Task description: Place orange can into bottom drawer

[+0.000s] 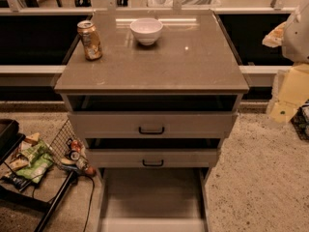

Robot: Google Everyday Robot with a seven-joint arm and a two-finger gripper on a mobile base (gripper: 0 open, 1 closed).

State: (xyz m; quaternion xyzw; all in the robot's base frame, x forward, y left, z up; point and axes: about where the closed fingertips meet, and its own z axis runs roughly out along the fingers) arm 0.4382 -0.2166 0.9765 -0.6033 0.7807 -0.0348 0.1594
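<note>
The orange can (90,40) stands upright on the cabinet's countertop (193,62), near the left edge, to the left of a white bowl (146,31). The bottom drawer (152,197) is pulled out towards me below the two upper drawers, and its flat pale floor holds nothing. My gripper (276,36) shows as a pale shape with the arm at the right edge of the view. It is beside the cabinet's right side, above countertop height, far from the can and apart from it.
The two upper drawers (151,124) with black handles are pulled out slightly. A wire basket (72,151) with small cans and snack packets lies on the floor left of the cabinet, beside a black stand (9,134). Speckled floor (260,178) stretches to the right.
</note>
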